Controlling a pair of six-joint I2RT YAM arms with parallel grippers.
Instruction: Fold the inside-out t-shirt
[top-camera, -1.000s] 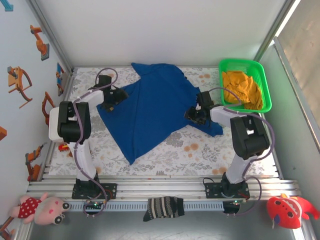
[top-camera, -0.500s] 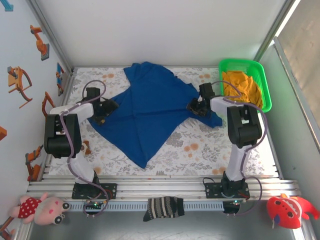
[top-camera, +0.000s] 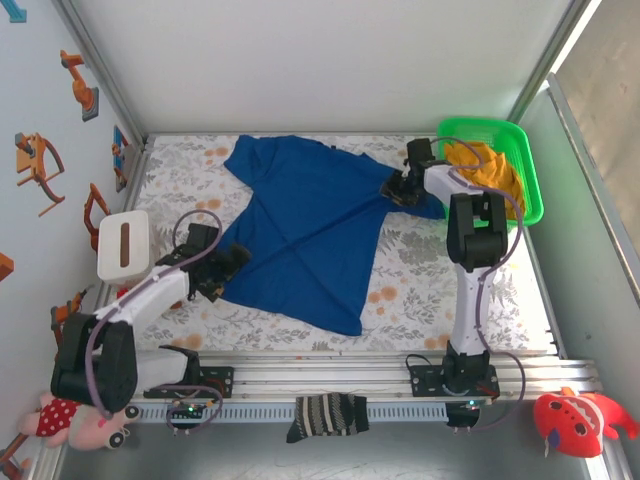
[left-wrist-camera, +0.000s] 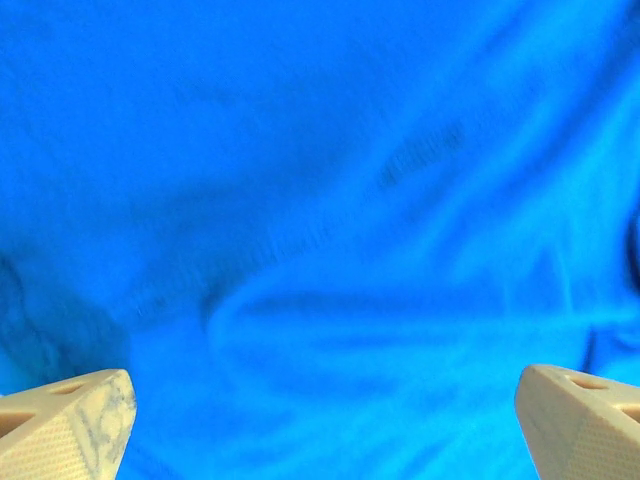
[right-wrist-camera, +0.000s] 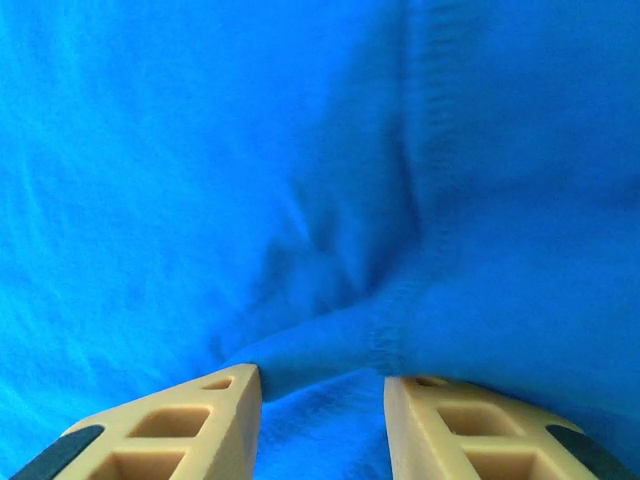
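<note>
The royal-blue t-shirt (top-camera: 300, 235) lies spread across the middle of the flowered table, one sleeve toward the far left and another by the green basket. My left gripper (top-camera: 218, 270) sits low at the shirt's near-left edge. In the left wrist view it (left-wrist-camera: 325, 425) stands wide open over blue cloth (left-wrist-camera: 320, 200). My right gripper (top-camera: 397, 190) rests on the far-right sleeve. Its fingers (right-wrist-camera: 320, 385) are apart, with a hemmed ridge of the shirt (right-wrist-camera: 250, 150) lying across their tips.
A green basket (top-camera: 532, 190) holding orange-yellow cloth (top-camera: 485, 175) stands at the far right. A white box (top-camera: 123, 245) sits at the left edge. A striped sock (top-camera: 327, 415) lies on the front rail, with plush toys (top-camera: 85, 415) (top-camera: 575, 420) at both near corners.
The left arm swung toward the near left and the right arm reached farther back, stretching the shirt out wider and flatter. The shirt's lower tip shifted right.
</note>
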